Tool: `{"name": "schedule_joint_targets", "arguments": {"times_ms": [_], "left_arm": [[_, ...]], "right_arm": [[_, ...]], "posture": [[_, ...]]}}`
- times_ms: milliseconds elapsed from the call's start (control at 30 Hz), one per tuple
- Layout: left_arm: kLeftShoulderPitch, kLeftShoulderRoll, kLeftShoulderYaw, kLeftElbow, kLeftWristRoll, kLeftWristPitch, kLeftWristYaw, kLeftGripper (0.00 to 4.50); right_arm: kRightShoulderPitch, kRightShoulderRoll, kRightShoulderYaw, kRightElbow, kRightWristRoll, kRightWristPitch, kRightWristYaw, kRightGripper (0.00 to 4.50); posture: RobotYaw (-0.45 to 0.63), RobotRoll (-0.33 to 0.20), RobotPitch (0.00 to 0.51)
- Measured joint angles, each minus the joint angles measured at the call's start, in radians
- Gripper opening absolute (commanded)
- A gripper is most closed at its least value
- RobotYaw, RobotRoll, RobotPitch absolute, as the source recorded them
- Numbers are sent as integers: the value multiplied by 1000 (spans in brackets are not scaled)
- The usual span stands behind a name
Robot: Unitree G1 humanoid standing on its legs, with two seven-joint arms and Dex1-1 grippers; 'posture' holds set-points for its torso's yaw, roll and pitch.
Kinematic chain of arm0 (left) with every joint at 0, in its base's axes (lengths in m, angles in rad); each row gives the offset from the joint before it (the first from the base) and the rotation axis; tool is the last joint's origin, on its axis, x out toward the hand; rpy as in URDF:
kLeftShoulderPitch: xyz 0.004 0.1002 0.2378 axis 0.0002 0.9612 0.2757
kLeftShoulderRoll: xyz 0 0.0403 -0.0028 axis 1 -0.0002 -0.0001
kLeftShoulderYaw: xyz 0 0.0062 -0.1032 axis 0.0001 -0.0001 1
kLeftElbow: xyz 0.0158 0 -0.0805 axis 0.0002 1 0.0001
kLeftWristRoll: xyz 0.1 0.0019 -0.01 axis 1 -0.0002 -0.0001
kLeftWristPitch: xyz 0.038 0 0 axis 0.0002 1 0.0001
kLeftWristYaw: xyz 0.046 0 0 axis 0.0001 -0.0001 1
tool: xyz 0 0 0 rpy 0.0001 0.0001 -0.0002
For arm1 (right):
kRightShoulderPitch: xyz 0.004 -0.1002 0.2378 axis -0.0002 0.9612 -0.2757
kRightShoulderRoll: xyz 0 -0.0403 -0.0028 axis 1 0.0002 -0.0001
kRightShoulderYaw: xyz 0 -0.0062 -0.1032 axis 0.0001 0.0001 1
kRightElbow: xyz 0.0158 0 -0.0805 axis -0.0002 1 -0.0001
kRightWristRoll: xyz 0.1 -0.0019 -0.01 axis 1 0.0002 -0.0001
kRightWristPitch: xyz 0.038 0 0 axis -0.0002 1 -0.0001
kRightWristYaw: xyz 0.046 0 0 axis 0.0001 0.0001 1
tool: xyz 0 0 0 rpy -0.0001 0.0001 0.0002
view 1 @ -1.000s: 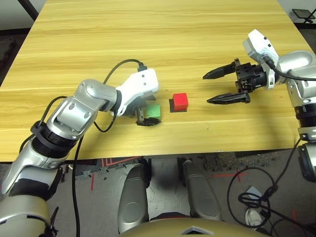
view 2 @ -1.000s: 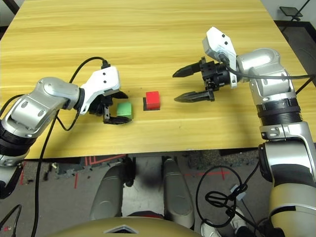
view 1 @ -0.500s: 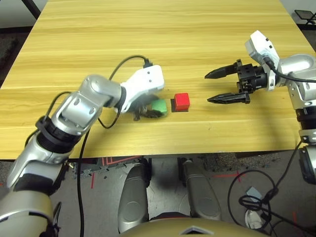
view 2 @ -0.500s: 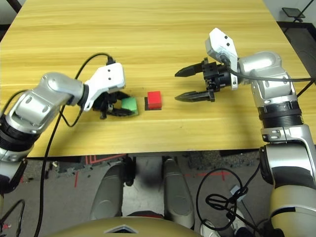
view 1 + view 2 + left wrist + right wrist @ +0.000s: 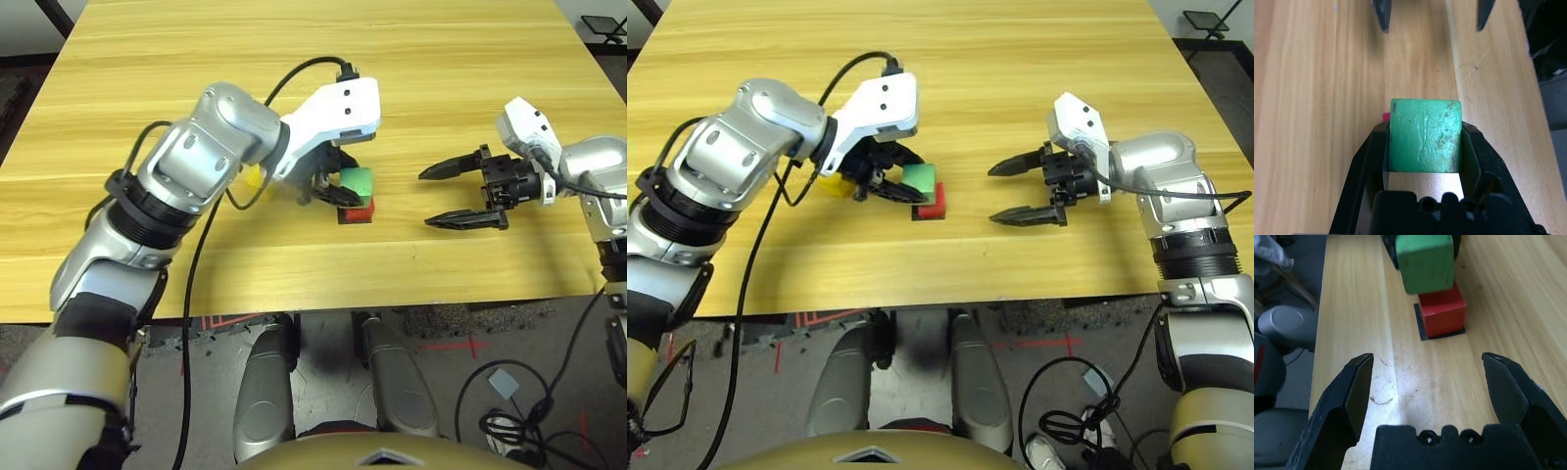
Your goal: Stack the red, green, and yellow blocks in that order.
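My left gripper (image 5: pixel 345 188) is shut on the light green block (image 5: pixel 1425 134), which sits squarely between its two black fingers. It holds the green block (image 5: pixel 356 180) just over the red block (image 5: pixel 360 208), a little off to the left arm's side; I cannot tell whether they touch. The red block (image 5: pixel 1442 313) rests on a flat black patch (image 5: pixel 1421 331). Behind the left gripper's white housing lies the yellow block (image 5: pixel 833 184), partly hidden. To the right of the blocks, my right gripper (image 5: pixel 427 198) stands open, pointing at them with nothing between its fingers (image 5: pixel 1354 382).
The blocks sit near the middle of a light wooden table (image 5: pixel 294 59), whose front edge (image 5: pixel 323 304) runs close below them. A black cable (image 5: pixel 294 83) arcs from the left wrist over the table. Bare wood lies behind and between the grippers.
My left gripper has lifted the green block off the table and carried it right, over the red block. The yellow block now shows behind the arm. The right gripper stays open, drifting slightly.
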Motion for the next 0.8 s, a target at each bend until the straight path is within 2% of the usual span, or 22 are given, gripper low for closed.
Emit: {"name": "schedule_joint_targets", "arguments": {"times_ms": [267,800], "left_arm": [[-2,-46,0,77,48,-14,20,2056],[-28,-59,0,13,50,78,-3,2056]], "right_arm": [[38,-16,-21,-44,18,28,-30,4500],[38,-16,-20,-48,23,29,-47,4500]], "posture": [[-8,86,268],[1,90,274]]}}
